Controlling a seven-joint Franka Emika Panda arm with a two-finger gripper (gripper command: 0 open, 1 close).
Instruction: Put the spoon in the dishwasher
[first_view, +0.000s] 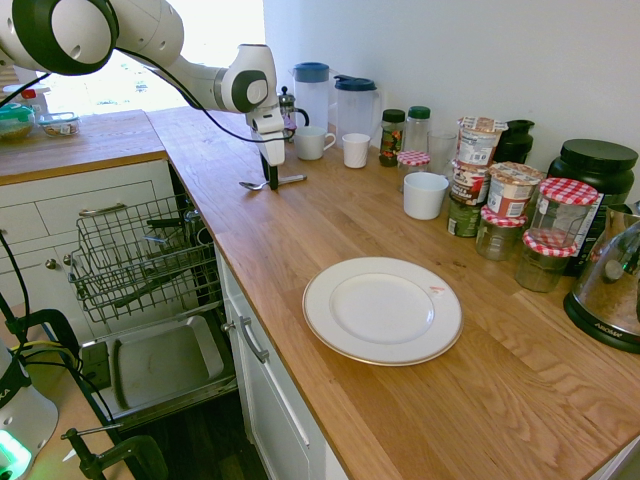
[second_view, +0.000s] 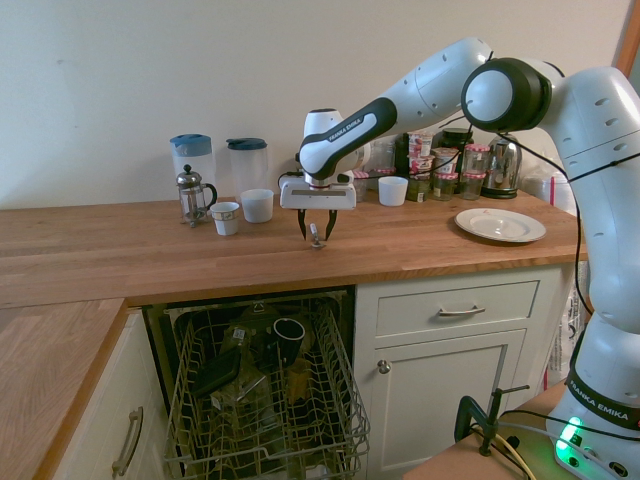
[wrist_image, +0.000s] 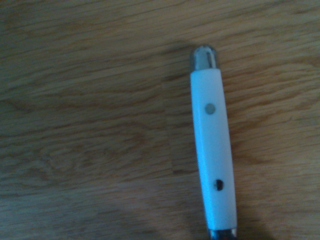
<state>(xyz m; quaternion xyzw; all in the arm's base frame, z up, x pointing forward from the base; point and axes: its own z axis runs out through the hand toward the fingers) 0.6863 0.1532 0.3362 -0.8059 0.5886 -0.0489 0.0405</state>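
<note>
Below the wooden surface (second_view: 200, 255), at the left, the dishwasher (second_view: 265, 390) stands open with its wire rack pulled out, a dark cup among the items inside. Above the rack, near the surface's front edge, the spoon (first_view: 270, 183) lies flat; its handle is white in the wrist view. Over the spoon the gripper (second_view: 316, 230) points straight down, jaws parted astride it, not yet clenched. Further right sits a white plate (second_view: 500, 225).

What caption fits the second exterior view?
Gripper poised over a spoon on the wooden counter, above the open dishwasher.
</note>
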